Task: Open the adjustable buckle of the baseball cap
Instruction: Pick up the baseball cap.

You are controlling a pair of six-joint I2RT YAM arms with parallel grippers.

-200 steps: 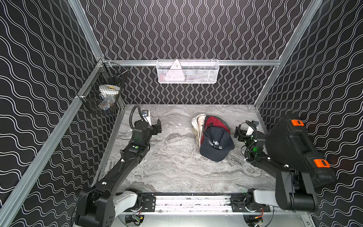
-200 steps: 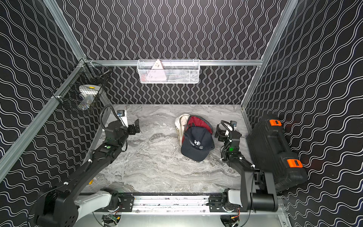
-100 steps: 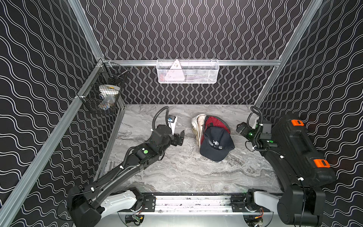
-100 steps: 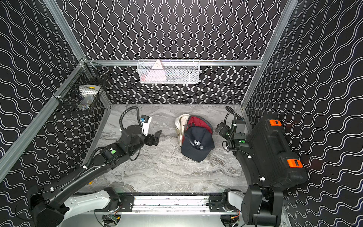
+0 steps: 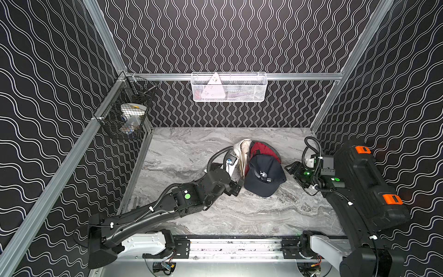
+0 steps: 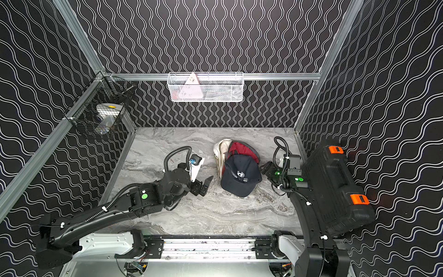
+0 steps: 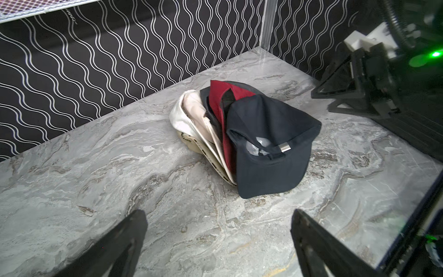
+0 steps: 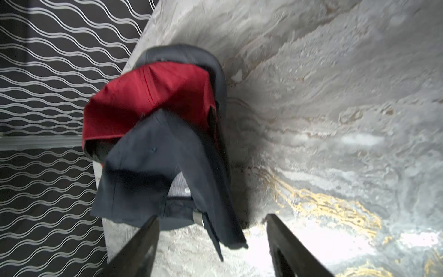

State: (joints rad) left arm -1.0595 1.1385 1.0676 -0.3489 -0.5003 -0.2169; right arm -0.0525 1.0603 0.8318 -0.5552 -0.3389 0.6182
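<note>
Toward three o'clock from the table's (image 5: 191, 148) middle, the navy cap (image 5: 263, 177) tops a cap pile (image 5: 242, 151), metal buckle (image 7: 284, 147) up. Left gripper (image 7: 218, 213), at its eight o'clock, gapes empty; right gripper (image 8: 211, 217), at three o'clock, is spread, grasping nothing.

Baseball cap (image 5: 263, 177) atop stacked caps (image 5: 261, 150), mid table (image 5: 191, 148) — left tool (image 6: 205, 184) left of it, right tool (image 5: 291, 167) right, case (image 5: 364, 182) farther right.

Even overhead light, top views sharp, right wrist view blurred.
Both top views: soft shadow under left arm (image 5: 143, 215) at 7 o'clock on the table (image 5: 239, 215), walls bowed at edges. Right wrist: navy cap (image 8: 155, 167) smeared, white glare on marble beside it. Left wrist: fingers (image 7: 115, 244) out of focus.
</note>
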